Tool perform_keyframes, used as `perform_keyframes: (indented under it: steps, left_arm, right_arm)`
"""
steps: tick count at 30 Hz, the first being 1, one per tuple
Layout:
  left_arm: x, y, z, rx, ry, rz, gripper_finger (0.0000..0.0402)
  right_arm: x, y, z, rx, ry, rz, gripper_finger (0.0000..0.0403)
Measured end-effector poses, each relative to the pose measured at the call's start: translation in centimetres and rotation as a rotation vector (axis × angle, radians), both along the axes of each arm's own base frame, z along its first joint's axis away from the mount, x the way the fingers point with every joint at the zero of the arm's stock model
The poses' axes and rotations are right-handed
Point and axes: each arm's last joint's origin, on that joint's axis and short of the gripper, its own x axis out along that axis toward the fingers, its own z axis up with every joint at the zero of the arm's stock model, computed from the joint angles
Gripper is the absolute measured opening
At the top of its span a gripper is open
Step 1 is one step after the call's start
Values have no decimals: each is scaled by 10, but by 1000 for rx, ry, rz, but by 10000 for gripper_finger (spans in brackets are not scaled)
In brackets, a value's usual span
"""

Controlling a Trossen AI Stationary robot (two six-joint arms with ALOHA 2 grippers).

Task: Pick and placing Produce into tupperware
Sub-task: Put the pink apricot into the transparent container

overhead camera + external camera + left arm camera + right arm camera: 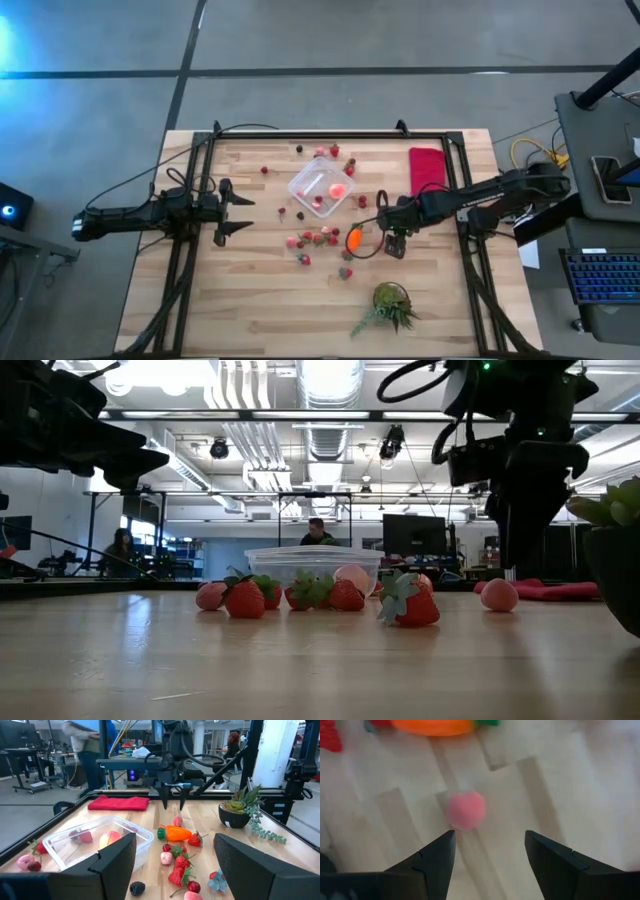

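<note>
- Right gripper (pixel 489 851): fingers spread and holding nothing. In the right wrist view they stand at the bottom of the frame, to either side of a gap, and the pink berry-like piece (pixel 465 810) lies on the bare wood just above that gap, a little left of its centre line. It touches neither finger.
- Relation that governs the coming move: the pink piece lies ahead of the open jaws and slightly off centre. It is round with no long axis to match, so a small sideways correction and a descent look sufficient, judging from this view.
- Orange carrot-like piece (pixel 432 726): at the top edge of the same view, beyond the pink piece, its long axis running left to right across the frame.
- High view: the right gripper (pixel 393 240) hangs right of centre, just right of the carrot-like piece (pixel 354 240). The tupperware (pixel 322 185) sits up and to the left of it, near the centre of the table (pixel 250 310), with a few pieces already inside.
- Left gripper (pixel 238 211): fingers parted and empty, waiting at centre-left, farther from the pink piece than the right gripper; the right arm is the nearer one for this pick.
- Remaining produce (pixel 308 240): scattered below and around the tupperware.
</note>
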Motion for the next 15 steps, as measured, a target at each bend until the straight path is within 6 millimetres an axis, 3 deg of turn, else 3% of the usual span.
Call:
perform_keyframes:
  steps: [15]
  left_arm:
    - [0,0,0,0,3,0,255]
  right_arm:
    - [15,16,-26,-40,39,129,232]
